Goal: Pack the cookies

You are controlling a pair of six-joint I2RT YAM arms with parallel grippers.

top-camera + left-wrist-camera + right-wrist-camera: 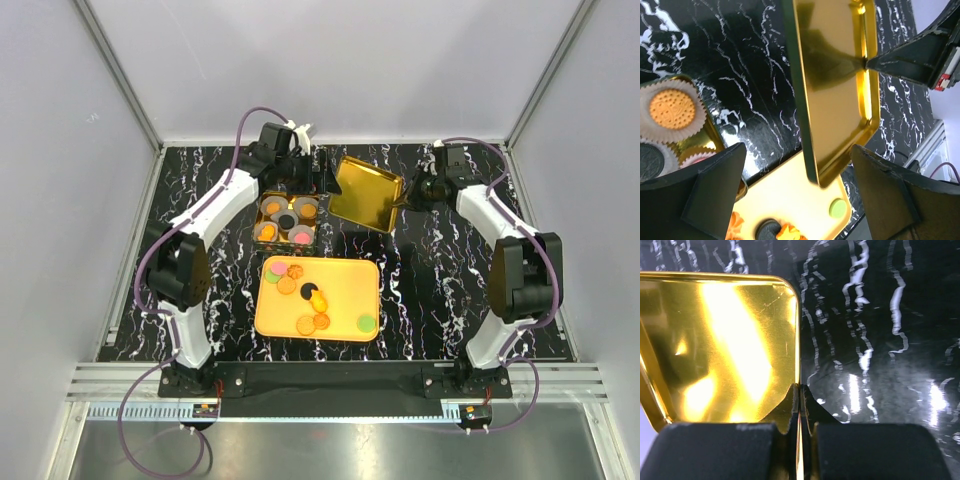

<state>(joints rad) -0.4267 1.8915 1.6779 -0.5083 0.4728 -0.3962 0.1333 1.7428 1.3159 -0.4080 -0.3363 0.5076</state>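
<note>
An open gold tin (287,220) holds several cookies in white paper cups, among them an orange one (672,109), a black one (287,220) and a pink one (300,236). Several loose cookies lie on the orange tray (345,300), including a green one (367,323) that also shows in the left wrist view (838,207). My right gripper (405,200) is shut on the right rim of the gold lid (365,192), holding it tilted above the table (800,395). My left gripper (323,182) is open (797,147), its jaws either side of the lid's near corner (835,75), not touching it.
The black marbled table (440,290) has raised walls at the back and sides. The tin sits just behind the tray's (785,200) left end. The lid hangs to the right of the tin, over the bare table behind the tray.
</note>
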